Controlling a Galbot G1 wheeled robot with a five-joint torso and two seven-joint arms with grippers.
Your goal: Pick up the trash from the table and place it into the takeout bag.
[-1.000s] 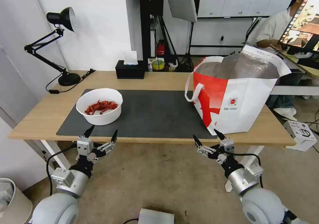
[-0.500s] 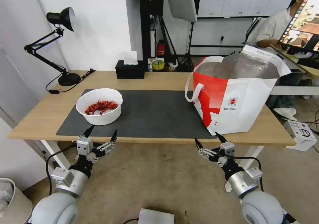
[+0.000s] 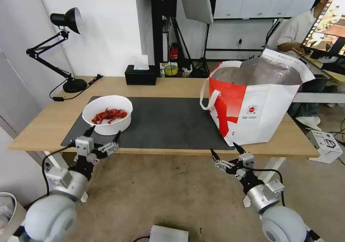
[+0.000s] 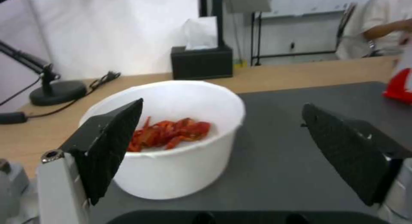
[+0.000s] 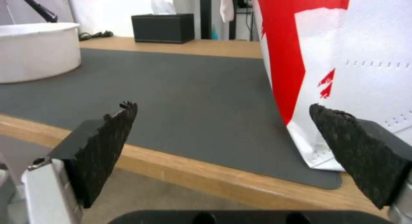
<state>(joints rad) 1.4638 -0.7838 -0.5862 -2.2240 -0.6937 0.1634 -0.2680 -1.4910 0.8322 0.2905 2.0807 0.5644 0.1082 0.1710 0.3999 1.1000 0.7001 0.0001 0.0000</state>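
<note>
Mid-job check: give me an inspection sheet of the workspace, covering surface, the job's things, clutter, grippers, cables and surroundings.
Surface: light-wood table with a dark grey mat on top.
Job's things: white bowl of red scraps stands on the mat's left part; takeout bag stands open at the table's right, foil lining showing.
Clutter: black tissue box and black desk lamp along the back edge.
Grippers: left gripper open at the table's front edge, just before the bowl; right gripper open, below the front edge near the bag.
Cables: lamp cord lies on the table's back left.
Surroundings: stands and a whiteboard behind; a white box on the floor at right.
</note>
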